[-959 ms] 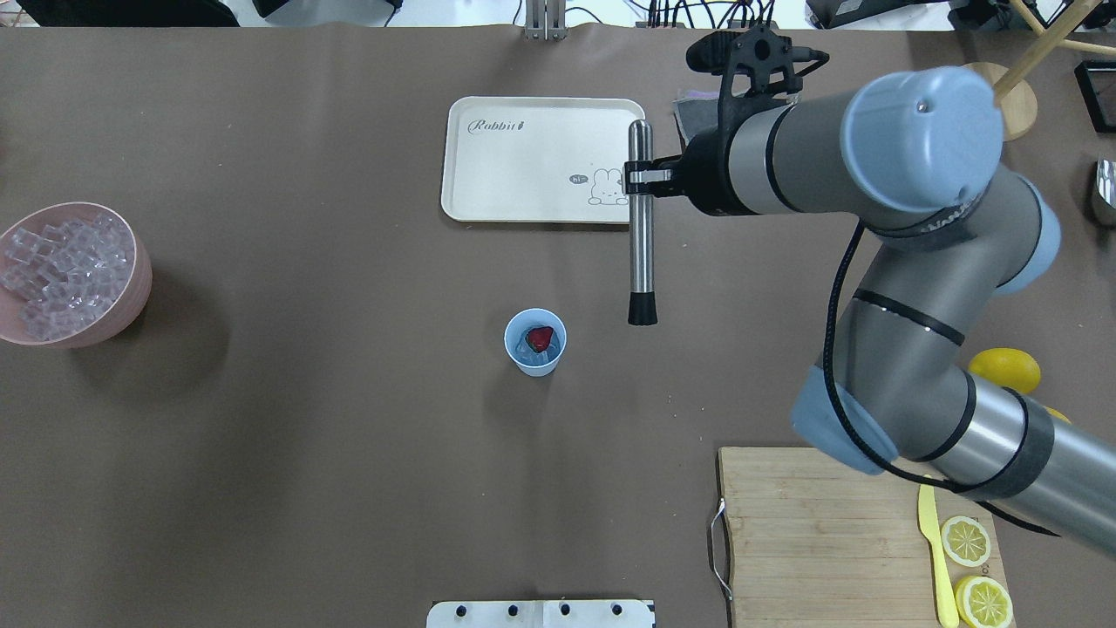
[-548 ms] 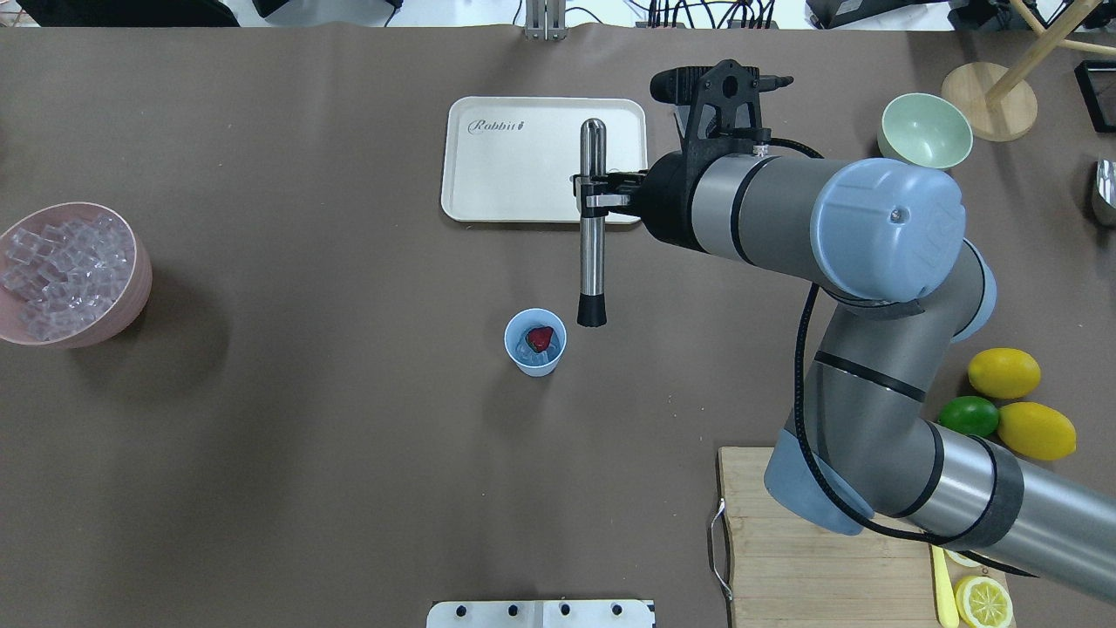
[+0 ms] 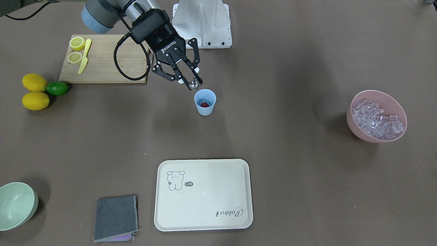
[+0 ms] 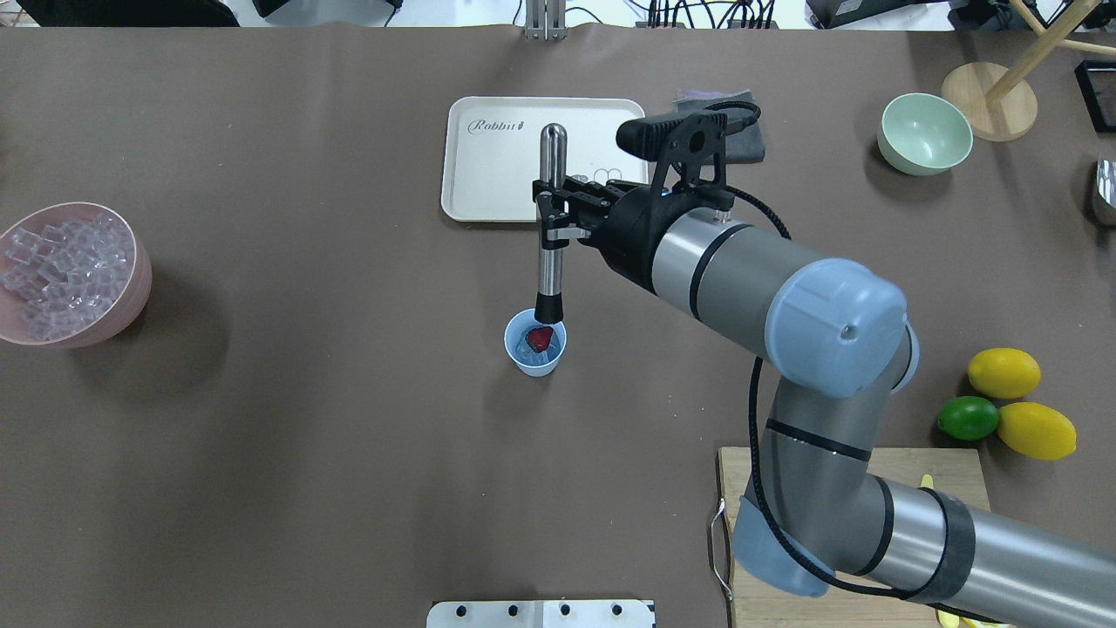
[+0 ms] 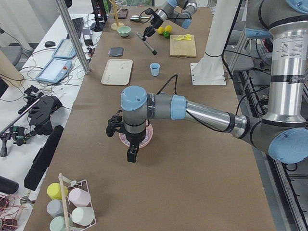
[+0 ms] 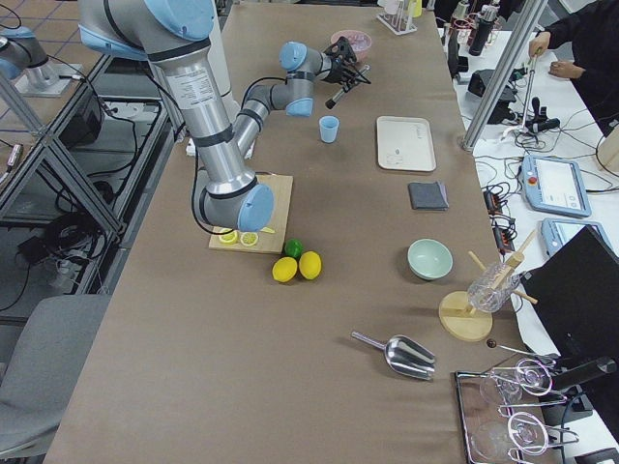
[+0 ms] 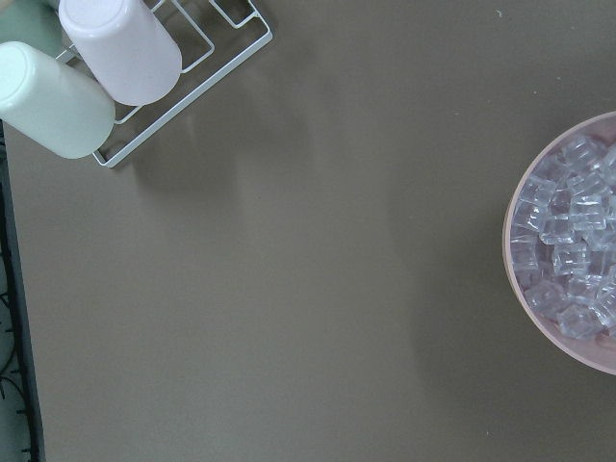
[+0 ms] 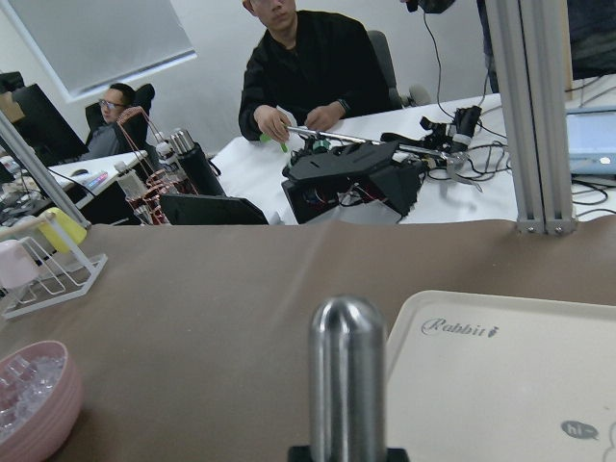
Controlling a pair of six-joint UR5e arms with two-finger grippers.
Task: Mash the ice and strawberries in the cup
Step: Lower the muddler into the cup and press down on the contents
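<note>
The light blue cup (image 4: 535,343) stands mid-table, also in the front view (image 3: 205,101). A red strawberry (image 4: 541,337) and a few ice cubes (image 4: 524,350) lie inside it. My right gripper (image 4: 553,228) is shut on a steel muddler (image 4: 551,174) with a black tip (image 4: 549,308). The tip hangs at the cup's rim on the tray side. More ice (image 4: 61,270) fills the pink bowl (image 4: 139,288) at the far left. My left gripper (image 5: 130,144) shows only in the exterior left view, beside that bowl. I cannot tell if it is open.
A cream tray (image 4: 488,157) lies behind the cup, a grey cloth (image 3: 116,217) beside it. A pale green bowl (image 4: 924,135), two lemons (image 4: 1004,372), a lime (image 4: 968,418) and a cutting board (image 3: 102,58) are on the right. A cup rack (image 7: 87,77) stands beyond the pink bowl.
My right arm has swung left with the muddler. Its black tip has moved from right of the cup to the cup's rim.
</note>
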